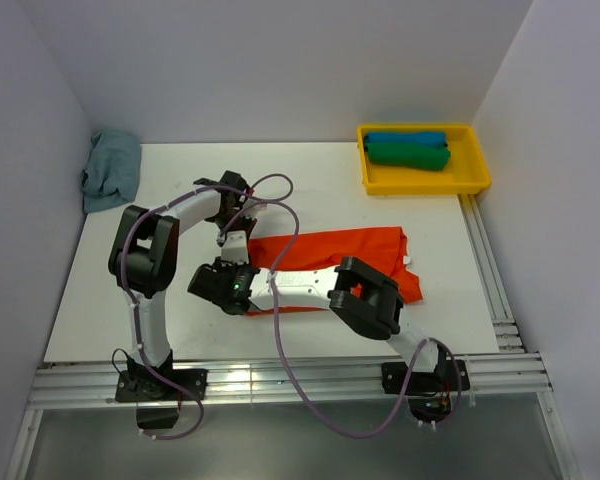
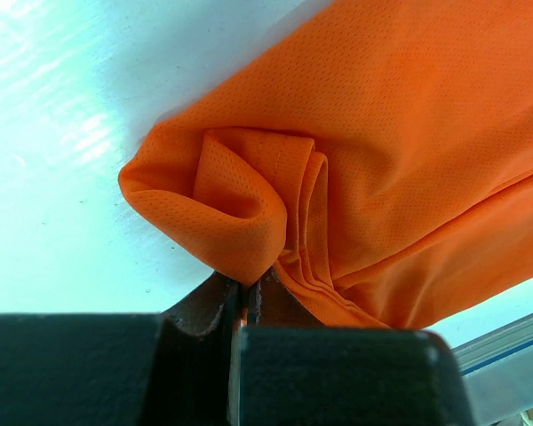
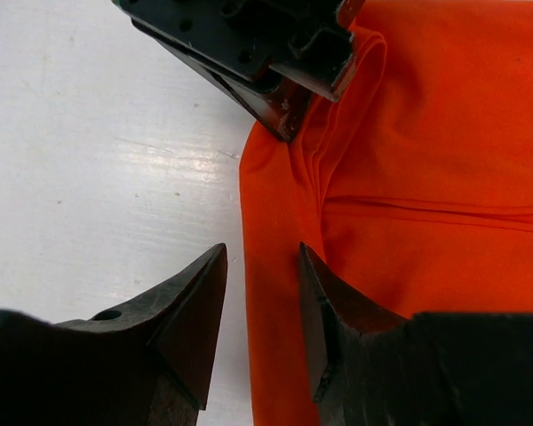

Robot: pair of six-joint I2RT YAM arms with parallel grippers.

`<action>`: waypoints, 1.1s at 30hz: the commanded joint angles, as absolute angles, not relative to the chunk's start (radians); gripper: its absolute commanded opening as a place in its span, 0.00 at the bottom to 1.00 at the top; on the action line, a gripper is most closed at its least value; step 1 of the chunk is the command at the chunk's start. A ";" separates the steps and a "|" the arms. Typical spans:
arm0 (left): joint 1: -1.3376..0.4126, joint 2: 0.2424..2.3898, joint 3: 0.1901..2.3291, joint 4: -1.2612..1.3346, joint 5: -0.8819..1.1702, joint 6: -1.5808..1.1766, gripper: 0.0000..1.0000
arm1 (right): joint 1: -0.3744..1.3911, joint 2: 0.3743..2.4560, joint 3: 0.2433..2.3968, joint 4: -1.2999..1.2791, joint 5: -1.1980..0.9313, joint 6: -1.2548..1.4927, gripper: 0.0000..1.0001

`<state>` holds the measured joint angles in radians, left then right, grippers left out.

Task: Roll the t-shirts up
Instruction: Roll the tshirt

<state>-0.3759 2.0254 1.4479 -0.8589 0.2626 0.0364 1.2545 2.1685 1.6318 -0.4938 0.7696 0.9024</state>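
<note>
The orange-red t-shirt (image 1: 360, 250) lies flat mid-table, with its left end bunched into a fold. My left gripper (image 1: 237, 250) is at that end, and in the left wrist view it (image 2: 247, 284) is shut on the folded orange edge (image 2: 240, 213). My right gripper (image 1: 222, 275) sits just in front of it. In the right wrist view it (image 3: 262, 253) is open and straddles the shirt's left edge (image 3: 280, 293) without gripping it. The left gripper's fingers (image 3: 284, 124) show just ahead. A green roll (image 1: 408, 156) and a blue roll (image 1: 405, 138) lie in the tray. A grey-blue shirt (image 1: 110, 170) is crumpled at the far left.
The yellow tray (image 1: 425, 185) stands at the back right corner. White walls enclose the table on three sides. Aluminium rails (image 1: 495, 290) run along the right and near edges. Purple cables loop over both arms.
</note>
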 commanded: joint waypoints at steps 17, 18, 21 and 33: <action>-0.382 2.049 1.523 -0.876 0.281 0.032 0.05 | 1.275 2.217 1.557 -0.514 0.703 1.002 0.24; -0.383 2.048 1.532 -0.876 0.287 0.031 0.07 | 1.273 2.203 1.531 -0.453 0.672 1.002 0.23; -0.379 2.030 1.546 -0.867 0.302 0.029 0.24 | 1.266 2.104 1.398 -0.286 0.593 1.023 0.19; -0.311 1.959 1.629 -0.861 0.512 0.057 0.65 | 1.094 1.856 0.795 0.524 0.244 1.283 0.13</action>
